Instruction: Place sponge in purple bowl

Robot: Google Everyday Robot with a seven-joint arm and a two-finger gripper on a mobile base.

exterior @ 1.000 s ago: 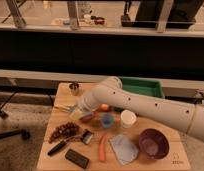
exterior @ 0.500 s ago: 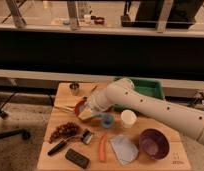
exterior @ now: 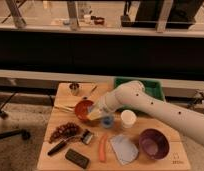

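Since the earlier frames my arm has folded in and the hand (exterior: 100,109) has moved across to above the rim of the red bowl (exterior: 82,107), on the side facing the blue cup (exterior: 108,121). A pale yellow block right at the hand is what I take for the sponge (exterior: 94,115). It sits against the hand, but I cannot tell whether the hand is pinched on it or only resting over it. I judge the sponge light, soft and squashy, not slippery and not breakable, so a firm pinch across its short sides at the middle should hold without it folding out. Beyond the blue cup stands a white cup (exterior: 128,119), and the purple bowl (exterior: 154,144) waits well apart toward the counter (exterior: 167,162) corner. A carrot (exterior: 102,147) and a grey cloth (exterior: 124,149) lie between them.
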